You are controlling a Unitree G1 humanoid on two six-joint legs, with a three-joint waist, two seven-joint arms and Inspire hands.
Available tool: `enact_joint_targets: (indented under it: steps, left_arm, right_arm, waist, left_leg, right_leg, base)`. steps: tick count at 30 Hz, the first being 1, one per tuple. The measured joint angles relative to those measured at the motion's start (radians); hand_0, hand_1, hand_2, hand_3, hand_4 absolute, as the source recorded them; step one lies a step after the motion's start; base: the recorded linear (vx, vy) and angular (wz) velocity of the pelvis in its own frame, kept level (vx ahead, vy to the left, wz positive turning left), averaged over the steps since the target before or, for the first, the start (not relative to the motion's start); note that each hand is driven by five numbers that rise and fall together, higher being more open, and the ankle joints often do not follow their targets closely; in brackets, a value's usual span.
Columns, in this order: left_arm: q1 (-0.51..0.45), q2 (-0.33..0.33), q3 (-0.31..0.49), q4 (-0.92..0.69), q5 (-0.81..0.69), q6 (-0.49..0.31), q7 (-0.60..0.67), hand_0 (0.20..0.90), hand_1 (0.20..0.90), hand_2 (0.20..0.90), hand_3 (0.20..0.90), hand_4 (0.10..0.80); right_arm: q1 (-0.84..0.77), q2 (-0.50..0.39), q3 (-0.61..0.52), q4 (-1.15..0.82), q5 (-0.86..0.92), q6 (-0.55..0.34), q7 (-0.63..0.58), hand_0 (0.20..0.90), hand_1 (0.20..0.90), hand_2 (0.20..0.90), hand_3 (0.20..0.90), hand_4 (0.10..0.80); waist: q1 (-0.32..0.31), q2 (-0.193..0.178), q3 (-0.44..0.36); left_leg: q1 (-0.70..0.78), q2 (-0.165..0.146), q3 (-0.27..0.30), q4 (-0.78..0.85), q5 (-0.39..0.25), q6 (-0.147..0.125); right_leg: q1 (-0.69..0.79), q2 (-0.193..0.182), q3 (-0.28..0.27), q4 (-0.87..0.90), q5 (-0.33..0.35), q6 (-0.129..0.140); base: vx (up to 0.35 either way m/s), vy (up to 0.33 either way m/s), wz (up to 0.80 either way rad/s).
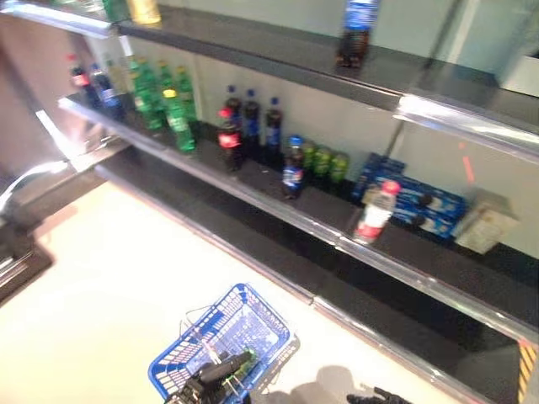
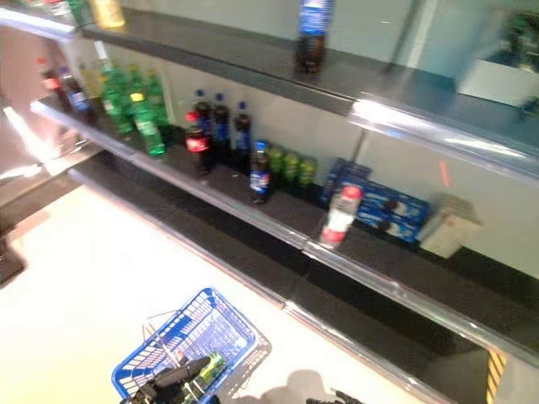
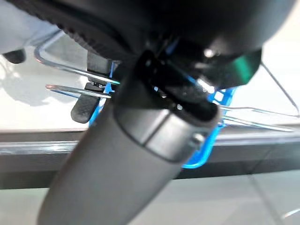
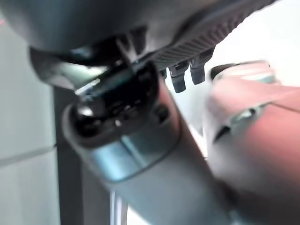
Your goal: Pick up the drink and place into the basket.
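Observation:
The blue basket (image 1: 271,313) hangs low in front of me, off the pale floor. My left hand (image 1: 216,374) is shut on its thin wire handles (image 3: 70,70). Something green (image 2: 210,367) lies inside the basket, next to the hand. My right hand (image 1: 376,396) is low at the right, clear of the shelves, fingers relaxed and empty. On the middle shelf (image 1: 320,227) stand green bottles (image 1: 177,118), dark cola bottles (image 1: 229,139), a dark bottle with a blue label (image 1: 292,168), green cans (image 1: 322,162) and a white bottle with a red cap (image 1: 375,212).
Blue boxes (image 1: 421,206) and a pale carton (image 1: 484,223) stand at the shelf's right. The upper shelf holds a dark bottle (image 1: 358,29). A dark bottom shelf runs along the floor, and dark fixtures (image 1: 21,252) stand at the left.

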Motion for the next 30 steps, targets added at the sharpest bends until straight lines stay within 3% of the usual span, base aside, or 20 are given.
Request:
enact_joint_targets:
  steps: [2, 3, 5, 7, 9, 10, 11, 12, 15, 19, 23, 25, 28, 30]
  left_arm:
    - [-0.005, 0.008, -0.005, -0.001, 0.0, 0.001, 0.004, 0.3, 0.3, 0.3, 0.2, 0.1]
    - [-0.015, 0.01, -0.024, -0.001, 0.0, 0.006, 0.007, 0.3, 0.3, 0.3, 0.2, 0.1]
    - [-0.02, 0.009, -0.031, 0.002, 0.0, 0.009, 0.008, 0.3, 0.3, 0.3, 0.2, 0.1]
    - [-0.02, 0.008, -0.031, 0.003, 0.0, 0.008, 0.008, 0.3, 0.3, 0.3, 0.2, 0.1]
    - [0.003, 0.029, -0.033, 0.004, 0.003, 0.009, 0.008, 0.3, 0.3, 0.3, 0.2, 0.1]
    - [0.013, 0.046, -0.037, 0.006, 0.009, 0.01, 0.01, 0.3, 0.3, 0.3, 0.2, 0.1]
    - [0.02, 0.043, -0.041, 0.006, 0.014, 0.009, 0.016, 0.3, 0.3, 0.3, 0.2, 0.1]
    - [0.025, 0.032, -0.044, -0.001, 0.012, 0.008, 0.015, 0.3, 0.3, 0.3, 0.2, 0.1]
    - [0.052, 0.035, -0.043, -0.024, 0.009, 0.007, 0.015, 0.3, 0.3, 0.3, 0.2, 0.1]
    - [0.065, 0.042, -0.031, -0.022, 0.008, 0.009, 0.018, 0.3, 0.3, 0.3, 0.2, 0.1]
    - [0.051, 0.036, -0.037, -0.024, 0.009, 0.015, 0.02, 0.3, 0.3, 0.3, 0.2, 0.1]
    - [0.042, 0.033, -0.048, -0.025, 0.011, 0.016, 0.019, 0.3, 0.3, 0.3, 0.2, 0.1]
    - [0.033, 0.04, -0.054, -0.026, 0.017, 0.015, 0.019, 0.3, 0.3, 0.3, 0.2, 0.1]
    - [0.039, 0.032, -0.053, -0.028, 0.016, 0.015, 0.019, 0.3, 0.3, 0.3, 0.2, 0.1]
  right_arm:
    - [-0.014, 0.004, 0.001, 0.002, 0.003, -0.004, 0.009, 0.9, 0.9, 0.9, 0.9, 0.8]
    - [-0.019, 0.003, -0.001, 0.003, 0.01, -0.013, 0.015, 0.9, 0.9, 0.9, 0.9, 0.8]
    - [-0.026, 0.003, 0.0, 0.005, 0.024, -0.021, 0.019, 0.9, 0.9, 0.9, 0.9, 0.8]
    - [-0.028, 0.006, 0.005, 0.011, 0.038, -0.029, 0.019, 0.9, 0.9, 0.9, 0.9, 0.8]
    - [-0.027, 0.026, 0.005, 0.03, 0.046, -0.037, 0.019, 0.9, 0.9, 0.9, 0.9, 0.8]
    - [-0.023, 0.037, 0.001, 0.033, 0.053, -0.035, 0.019, 0.9, 0.9, 0.9, 0.9, 0.8]
    - [-0.013, 0.038, -0.003, 0.039, 0.061, -0.033, 0.019, 0.9, 0.9, 0.9, 0.9, 0.8]
    - [-0.005, 0.028, -0.004, 0.053, 0.061, -0.032, 0.019, 0.9, 0.9, 0.9, 0.9, 0.8]
    - [-0.026, 0.015, -0.002, 0.052, 0.06, -0.024, 0.016, 0.9, 0.9, 0.9, 0.9, 0.8]
    - [-0.037, 0.01, -0.001, 0.035, 0.051, -0.018, 0.015, 0.9, 0.9, 0.9, 0.9, 0.8]
    - [-0.022, 0.012, 0.0, 0.033, 0.048, -0.009, 0.015, 0.9, 0.9, 0.9, 0.9, 0.8]
    - [0.003, 0.011, -0.002, 0.031, 0.047, -0.01, 0.015, 0.9, 0.9, 0.9, 0.9, 0.8]
    - [0.025, 0.006, -0.006, 0.031, 0.041, -0.01, 0.015, 0.9, 0.9, 0.9, 0.9, 0.8]
    - [0.039, -0.008, -0.007, 0.032, 0.04, -0.01, 0.015, 0.9, 0.9, 0.9, 0.9, 0.8]
  waist:
    - [-0.007, 0.012, 0.013]
    - [-0.018, 0.035, 0.027]
    - [-0.034, 0.053, 0.039]
    - [-0.045, 0.056, 0.041]
    - [-0.055, 0.032, 0.029]
    - [-0.063, 0.012, 0.027]
    - [-0.067, -0.005, 0.03]
    - [-0.055, -0.005, 0.028]
    - [-0.02, 0.01, 0.014]
    - [-0.029, 0.005, 0.007]
    - [-0.031, 0.005, 0.006]
    - [-0.039, 0.009, 0.0]
    - [-0.031, 0.028, -0.001]
    - [-0.025, 0.045, -0.008]
  left_leg:
    - [0.003, -0.002, -0.077, 0.001, 0.005, 0.007]
    - [0.007, -0.002, -0.153, 0.0, 0.007, 0.01]
    - [0.011, -0.01, -0.227, 0.0, 0.008, 0.011]
    - [0.01, -0.016, -0.301, 0.0, 0.004, 0.007]
    - [-0.002, -0.031, -0.375, -0.004, -0.011, -0.017]
    - [0.002, -0.043, -0.374, -0.005, -0.017, -0.033]
    - [0.015, -0.051, -0.347, 0.034, -0.038, -0.033]
    - [0.021, -0.059, -0.318, 0.07, -0.075, -0.04]
    - [0.054, -0.043, -0.315, 0.043, -0.086, -0.051]
    - [0.069, -0.037, -0.313, 0.029, -0.087, -0.055]
    - [0.046, -0.043, -0.245, 0.032, -0.076, -0.057]
    - [0.022, -0.039, -0.155, 0.028, -0.067, -0.067]
    - [-0.015, -0.005, -0.022, 0.045, -0.073, -0.058]
    - [-0.022, 0.0, -0.012, 0.051, -0.067, -0.065]
  right_leg:
    - [-0.03, 0.1, 0.031, 0.014, -0.048, -0.047]
    - [-0.031, 0.179, 0.067, -0.064, -0.078, -0.082]
    - [-0.02, 0.223, 0.11, -0.223, -0.084, -0.09]
    - [-0.003, 0.266, 0.192, -0.43, -0.055, -0.102]
    - [0.018, 0.282, 0.238, -0.617, -0.021, -0.095]
    - [0.042, 0.278, 0.262, -0.639, 0.037, -0.102]
    - [0.064, 0.276, 0.252, -0.637, 0.077, -0.131]
    - [0.077, 0.28, 0.235, -0.63, 0.086, -0.149]
    - [0.127, 0.304, 0.211, -0.672, 0.1, -0.181]
    - [0.178, 0.303, 0.189, -0.726, 0.103, -0.186]
    - [0.197, 0.29, 0.169, -0.726, 0.08, -0.177]
    - [0.203, 0.28, 0.108, -0.726, 0.064, -0.178]
    - [0.203, 0.278, 0.051, -0.71, 0.042, -0.184]
    - [0.201, 0.273, 0.029, -0.698, 0.031, -0.176]
  base:
    - [0.117, -0.115, 1.35]
    - [0.195, -0.19, 1.56]
    - [0.186, -0.163, 1.5]
    - [0.167, -0.123, 1.34]
    - [0.184, -0.137, 1.53]
    - [0.119, -0.102, 1.75]
    - [0.104, -0.137, 1.58]
    - [0.073, -0.117, 1.03]
    - [0.092, -0.116, 0.37]
    - [0.051, -0.068, 0.25]
    - [0.035, -0.001, 0.57]
    - [0.053, 0.04, 0.86]
    - [0.071, 0.06, 0.6]
    - [0.15, 0.13, 0.43]
